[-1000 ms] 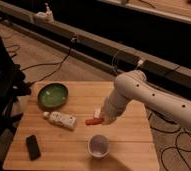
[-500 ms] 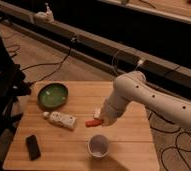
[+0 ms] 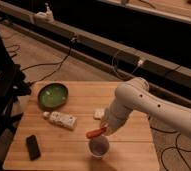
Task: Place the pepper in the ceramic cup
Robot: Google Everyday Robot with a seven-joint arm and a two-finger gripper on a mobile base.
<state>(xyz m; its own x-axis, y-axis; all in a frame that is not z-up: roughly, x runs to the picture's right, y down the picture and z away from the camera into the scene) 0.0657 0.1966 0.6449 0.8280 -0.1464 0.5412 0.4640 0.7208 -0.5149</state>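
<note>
Fingers pinching the pepper (image 3: 94, 132) at its right end, so it sticks out to the left, held just above the ceramic cup (image 3: 98, 146) near the front edge of the wooden table (image 3: 134, 145). Gripper (image 3: 105, 129) hanging off the white arm (image 3: 139, 102) coming in from the right. Further left: pale block (image 3: 63, 119), green bowl (image 3: 52, 95) behind it, dark flat thing (image 3: 33, 147) at the near-left corner.

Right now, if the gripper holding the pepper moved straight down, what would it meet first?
Probably the small round white ceramic cup: the gripper, shut on the slim red-orange pepper, hangs just above its rim, though depth is uncertain.
</note>
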